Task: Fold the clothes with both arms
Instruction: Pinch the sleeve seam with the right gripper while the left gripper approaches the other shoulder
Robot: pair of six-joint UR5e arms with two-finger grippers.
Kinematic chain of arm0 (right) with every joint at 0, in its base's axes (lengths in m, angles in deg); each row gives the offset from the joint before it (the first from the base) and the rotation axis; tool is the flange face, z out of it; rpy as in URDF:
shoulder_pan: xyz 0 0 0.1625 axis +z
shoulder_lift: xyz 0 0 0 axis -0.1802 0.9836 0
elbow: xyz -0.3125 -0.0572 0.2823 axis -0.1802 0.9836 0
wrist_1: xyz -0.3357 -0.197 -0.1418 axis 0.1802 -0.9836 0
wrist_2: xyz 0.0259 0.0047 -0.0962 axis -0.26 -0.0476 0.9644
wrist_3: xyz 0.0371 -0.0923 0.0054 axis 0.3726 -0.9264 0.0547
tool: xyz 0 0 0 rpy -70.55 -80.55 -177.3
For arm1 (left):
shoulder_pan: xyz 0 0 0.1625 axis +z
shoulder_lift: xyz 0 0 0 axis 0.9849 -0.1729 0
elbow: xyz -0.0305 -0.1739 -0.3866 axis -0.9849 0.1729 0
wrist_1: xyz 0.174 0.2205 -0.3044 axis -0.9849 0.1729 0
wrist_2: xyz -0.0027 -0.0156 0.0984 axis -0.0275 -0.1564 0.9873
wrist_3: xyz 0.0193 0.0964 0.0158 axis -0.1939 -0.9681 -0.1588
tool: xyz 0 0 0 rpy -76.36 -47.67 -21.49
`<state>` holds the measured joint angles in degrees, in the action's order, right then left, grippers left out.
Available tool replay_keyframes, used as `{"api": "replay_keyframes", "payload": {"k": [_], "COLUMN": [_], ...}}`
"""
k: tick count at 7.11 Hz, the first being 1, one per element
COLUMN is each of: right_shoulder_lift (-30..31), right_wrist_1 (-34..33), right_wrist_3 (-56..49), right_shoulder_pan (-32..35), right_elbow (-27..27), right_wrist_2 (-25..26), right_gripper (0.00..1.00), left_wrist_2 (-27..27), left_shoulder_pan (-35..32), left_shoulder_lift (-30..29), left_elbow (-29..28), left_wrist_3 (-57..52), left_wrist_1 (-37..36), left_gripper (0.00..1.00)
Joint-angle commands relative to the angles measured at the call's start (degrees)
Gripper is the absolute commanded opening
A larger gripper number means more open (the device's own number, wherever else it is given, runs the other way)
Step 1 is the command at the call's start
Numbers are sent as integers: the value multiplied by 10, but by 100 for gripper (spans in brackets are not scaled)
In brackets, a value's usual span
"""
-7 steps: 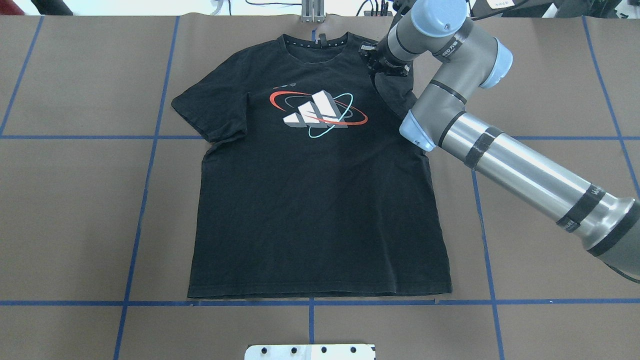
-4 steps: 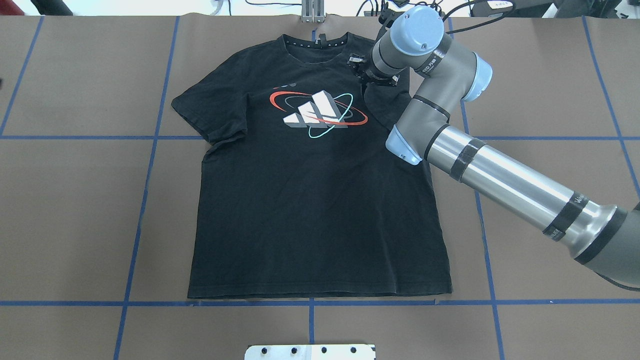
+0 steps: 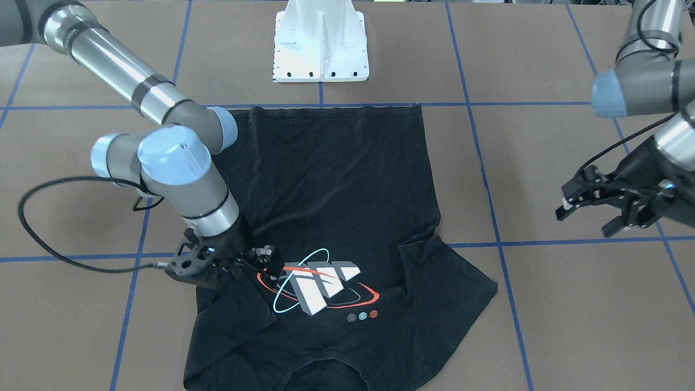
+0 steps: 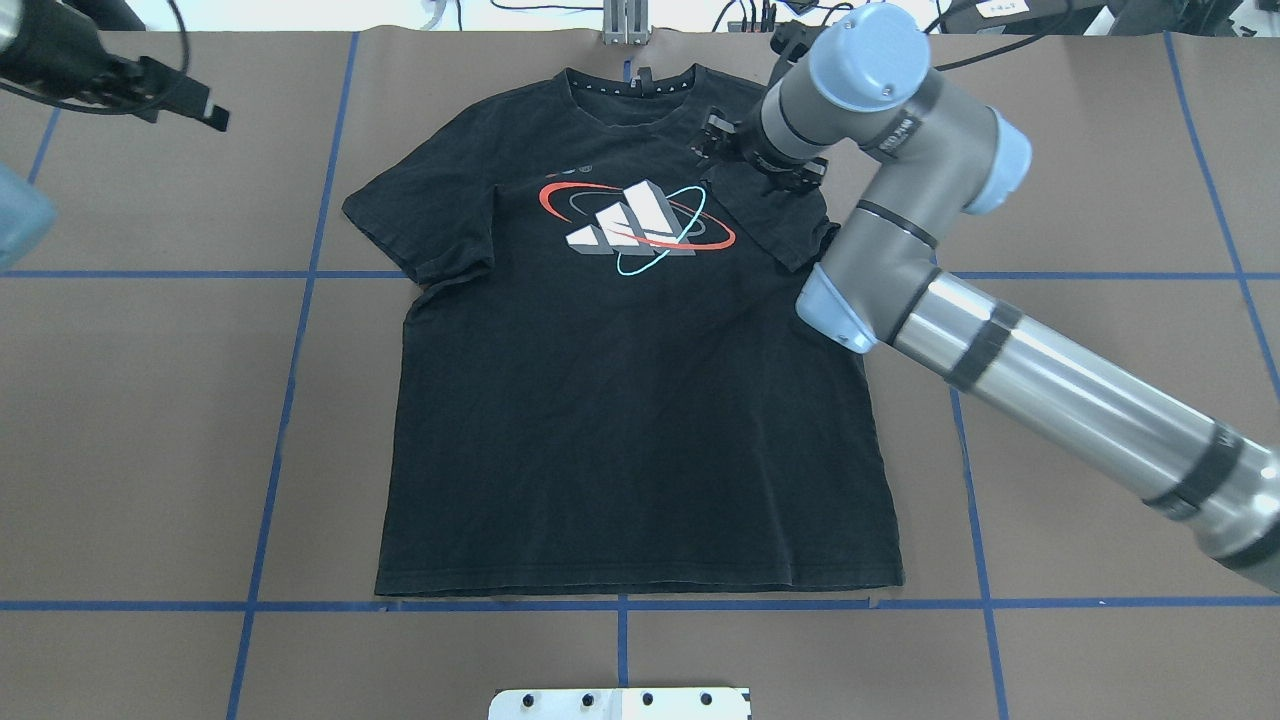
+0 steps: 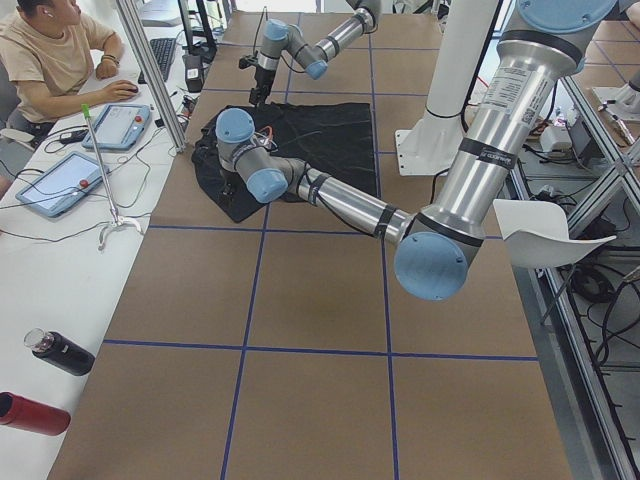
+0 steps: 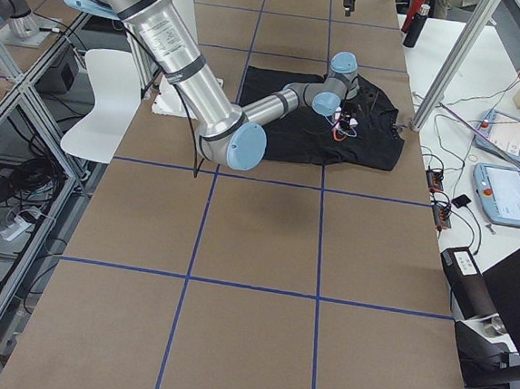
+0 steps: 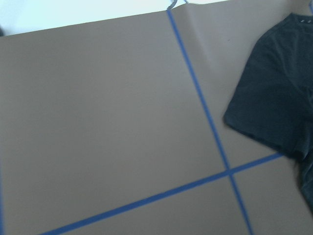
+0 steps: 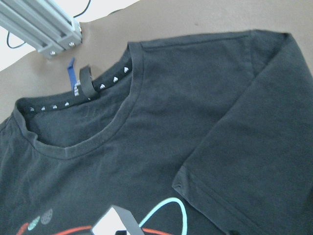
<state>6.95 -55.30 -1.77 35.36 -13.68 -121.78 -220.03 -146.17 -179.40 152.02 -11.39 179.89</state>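
On the brown, blue-taped table, the black T-shirt lies logo-up mid-frame, one sleeve folded inward by the right gripper, its grip impossible to tell, while the left gripper hovers spread wide at the front view's right edge.

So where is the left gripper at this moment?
In the overhead view the left gripper is in the upper left corner, above the brown table, apart from the T-shirt that lies to its right.

Left claw wide, right claw low
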Motion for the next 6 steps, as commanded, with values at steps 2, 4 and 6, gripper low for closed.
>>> {"api": "replay_keyframes", "payload": {"k": [2, 4, 6], "right_shoulder_lift": [141, 164, 171], "right_wrist_1": [-47, -63, -62], "right_wrist_3": [-1, 2, 2], "right_shoulder_pan": [5, 5, 2], "right_elbow": [-211, -249, -254], "right_wrist_2": [-17, -17, -14], "right_gripper": [100, 100, 100], "left_wrist_2": [74, 122, 129], "left_shoulder_pan": [54, 87, 94], "left_shoulder_lift": [-75, -99, -103], "left_elbow": [-218, -276, -283], "left_wrist_3": [66, 94, 134], "left_wrist_1": [207, 236, 250], "left_gripper": [94, 66, 49]}}
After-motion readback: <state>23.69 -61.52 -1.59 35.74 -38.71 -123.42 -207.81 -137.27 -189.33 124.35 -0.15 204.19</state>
